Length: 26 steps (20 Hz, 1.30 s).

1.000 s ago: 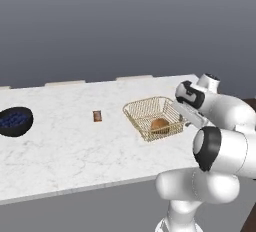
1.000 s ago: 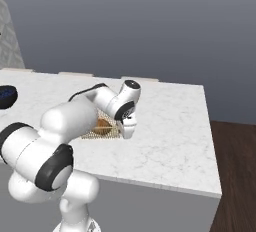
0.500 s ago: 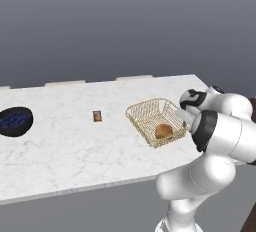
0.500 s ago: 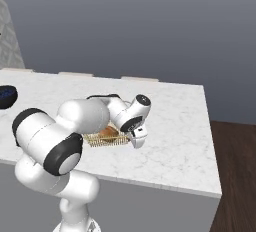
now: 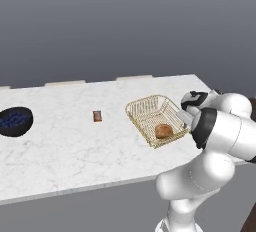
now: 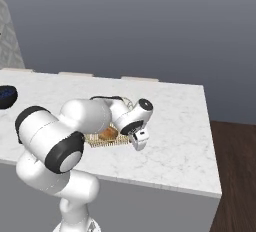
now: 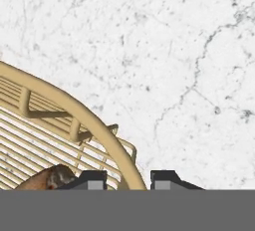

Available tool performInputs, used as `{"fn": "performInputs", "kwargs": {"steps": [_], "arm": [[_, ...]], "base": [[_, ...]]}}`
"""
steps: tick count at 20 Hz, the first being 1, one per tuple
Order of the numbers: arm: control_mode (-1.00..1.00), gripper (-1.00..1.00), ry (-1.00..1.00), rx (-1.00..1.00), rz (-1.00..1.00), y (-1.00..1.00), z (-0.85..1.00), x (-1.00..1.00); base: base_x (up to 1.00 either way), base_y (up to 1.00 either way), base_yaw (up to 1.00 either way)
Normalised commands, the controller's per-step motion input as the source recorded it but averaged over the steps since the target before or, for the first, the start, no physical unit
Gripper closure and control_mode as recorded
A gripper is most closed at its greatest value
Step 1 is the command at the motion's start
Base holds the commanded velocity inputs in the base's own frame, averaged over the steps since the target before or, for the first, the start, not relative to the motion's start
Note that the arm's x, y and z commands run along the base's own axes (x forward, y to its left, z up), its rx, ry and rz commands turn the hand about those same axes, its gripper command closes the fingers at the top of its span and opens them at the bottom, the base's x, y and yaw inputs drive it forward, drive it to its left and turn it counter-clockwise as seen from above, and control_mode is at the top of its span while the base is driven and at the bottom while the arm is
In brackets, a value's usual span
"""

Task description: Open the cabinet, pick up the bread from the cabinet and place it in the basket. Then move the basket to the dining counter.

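Left base view: the bread (image 5: 163, 130) is seen lying in the basket (image 5: 155, 119), right of centre on the dining counter (image 5: 65, 146); delivery is judged nearly complete. A dark bowl (image 5: 14, 120) and small brown bar (image 5: 97, 116) are set well apart, left.

Right base view: the gripper (image 6: 136, 138) is found at the basket's near rim, centre frame.

Hand view: the jaws are seen open across the basket's rim wire at bottom centre; release is judged done.

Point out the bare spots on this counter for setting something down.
Free: the dining counter between dark bowl and small brown bar, and the whole near strip. Crowded: the right end, with the basket, bread and gripper.
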Motion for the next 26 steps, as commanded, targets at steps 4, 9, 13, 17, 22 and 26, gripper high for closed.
{"fn": "performInputs", "kwargs": {"steps": [4,9,13,17,22,26], "arm": [[-1.00,-1.00,0.00,0.00,0.00,0.02,0.00,0.01],[-1.00,-1.00,0.00,0.00,0.00,0.00,0.02,0.01],[-1.00,-1.00,0.00,-0.09,0.00,0.04,0.25,0.00],[-1.00,-1.00,0.08,-0.13,0.00,0.00,0.61,0.00],[-1.00,-1.00,0.14,-0.20,0.00,0.11,0.86,-0.14],[-1.00,-1.00,0.02,-0.16,0.00,0.10,0.81,-0.69]], "base": [[0.00,0.00,0.00],[0.00,0.00,0.00],[0.00,0.00,0.00],[0.00,0.00,0.00],[0.00,0.00,0.00],[0.00,0.00,0.00]]}}
